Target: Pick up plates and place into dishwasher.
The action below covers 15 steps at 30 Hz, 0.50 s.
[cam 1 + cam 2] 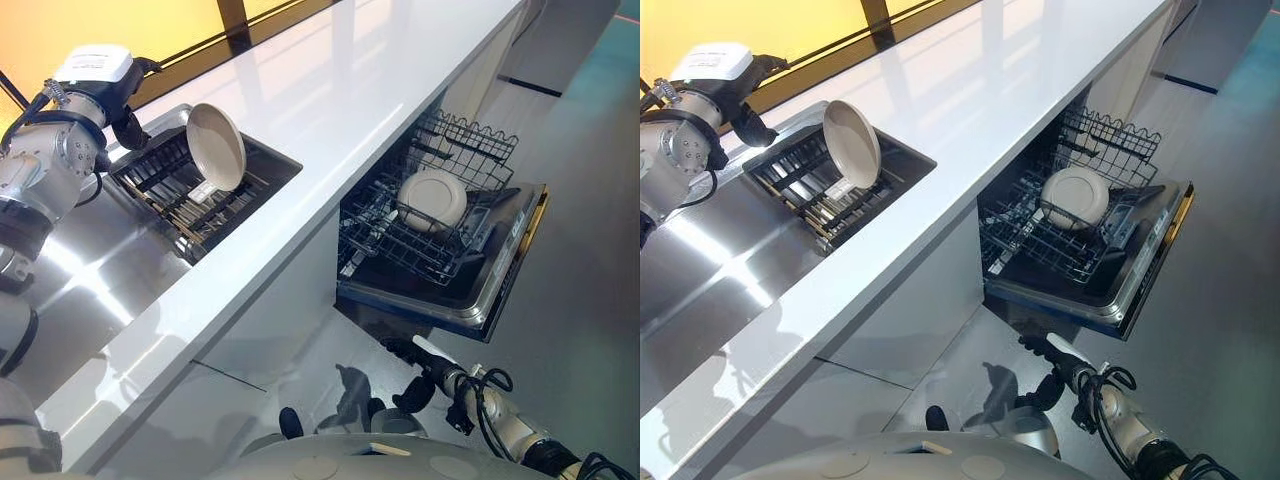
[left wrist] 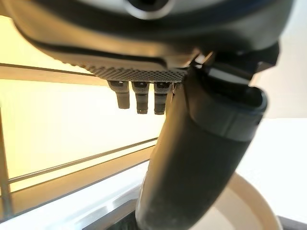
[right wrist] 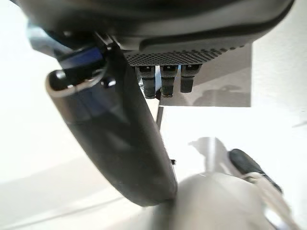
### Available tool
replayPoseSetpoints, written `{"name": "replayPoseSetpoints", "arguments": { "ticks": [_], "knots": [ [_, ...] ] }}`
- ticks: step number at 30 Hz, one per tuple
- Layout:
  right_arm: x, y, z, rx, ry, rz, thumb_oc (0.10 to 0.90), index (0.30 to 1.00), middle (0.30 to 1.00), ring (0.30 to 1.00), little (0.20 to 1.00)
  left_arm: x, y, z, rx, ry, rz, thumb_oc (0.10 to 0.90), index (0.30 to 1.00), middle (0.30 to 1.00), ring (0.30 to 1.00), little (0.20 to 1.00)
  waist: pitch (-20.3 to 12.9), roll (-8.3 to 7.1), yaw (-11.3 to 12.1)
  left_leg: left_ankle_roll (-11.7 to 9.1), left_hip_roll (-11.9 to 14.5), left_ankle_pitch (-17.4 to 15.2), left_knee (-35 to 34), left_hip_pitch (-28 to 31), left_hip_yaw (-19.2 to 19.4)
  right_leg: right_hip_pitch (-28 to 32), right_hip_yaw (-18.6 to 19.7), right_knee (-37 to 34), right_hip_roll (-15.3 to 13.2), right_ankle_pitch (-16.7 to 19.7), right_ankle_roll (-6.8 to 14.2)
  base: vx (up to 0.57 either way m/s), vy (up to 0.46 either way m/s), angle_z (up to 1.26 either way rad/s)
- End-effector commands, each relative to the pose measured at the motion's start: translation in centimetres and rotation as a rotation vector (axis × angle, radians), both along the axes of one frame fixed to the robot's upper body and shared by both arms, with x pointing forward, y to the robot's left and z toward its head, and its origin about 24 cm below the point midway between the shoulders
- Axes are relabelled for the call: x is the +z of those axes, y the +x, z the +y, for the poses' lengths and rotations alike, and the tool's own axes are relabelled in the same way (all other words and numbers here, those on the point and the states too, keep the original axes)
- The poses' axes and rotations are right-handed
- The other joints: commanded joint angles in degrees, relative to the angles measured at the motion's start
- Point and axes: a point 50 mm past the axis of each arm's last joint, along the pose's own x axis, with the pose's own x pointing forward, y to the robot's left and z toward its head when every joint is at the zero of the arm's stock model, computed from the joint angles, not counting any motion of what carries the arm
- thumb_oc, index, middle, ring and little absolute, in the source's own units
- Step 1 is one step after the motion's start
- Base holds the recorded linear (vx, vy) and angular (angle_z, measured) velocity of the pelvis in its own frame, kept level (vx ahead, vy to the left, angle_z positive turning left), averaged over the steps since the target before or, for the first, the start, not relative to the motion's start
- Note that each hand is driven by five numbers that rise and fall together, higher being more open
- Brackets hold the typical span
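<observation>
The left hand (image 1: 128, 128) is open beside a plate (image 1: 216, 146) in the sink rack (image 1: 190, 195); the right hand (image 1: 425, 375) hangs released below the dishwasher (image 1: 470, 300).

Two plates were counted: one plate (image 1: 216, 146) in the dish rack (image 1: 190, 195), one plate (image 1: 433, 199) in the dishwasher basket (image 1: 440, 225).
</observation>
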Motion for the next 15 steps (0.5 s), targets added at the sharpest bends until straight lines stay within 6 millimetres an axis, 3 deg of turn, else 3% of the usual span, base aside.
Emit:
{"name": "replayPoseSetpoints", "arguments": {
  "ticks": [1,8,15],
  "knots": [
    [1.1,1.6,1.7,0.07,0.037,-0.095,0.8,0.9,0.9,0.9,0.9,9.2,-0.6,-0.8,0.003,0.092,-0.326,0.8,0.9,0.9,0.9,0.9,-2.2,0.64,0.3,4.2,-5.5,-14.7,9.6,0.1,-1.2,-8.0,1.3,4.5,-0.5,6.4,5.3,0.12,-0.018,0.05],
    [-0.3,0.3,2.1,0.06,0.027,-0.04,0.8,0.9,0.9,0.9,0.9,10.3,-0.5,-1.8,-0.007,0.12,-0.458,0.8,0.9,0.9,0.9,0.9,-1.6,0.68,0.0,4.6,-5.7,-14.7,9.1,-0.2,-1.6,-9.4,1.6,5.2,-0.1,5.8,5.2,0.1,-0.026,0.03],
    [-1.6,-1.0,1.0,-0.022,-0.015,0.006,0.8,0.9,0.9,0.9,0.9,9.5,-0.2,-2.6,-0.03,0.132,-0.461,0.8,0.9,0.9,0.9,0.9,-0.8,1.25,-1.0,4.8,-5.6,-14.4,8.9,-0.4,-1.6,-10.1,2.6,5.8,1.0,4.7,4.9,0.08,-0.035,0.01]
  ]
}}
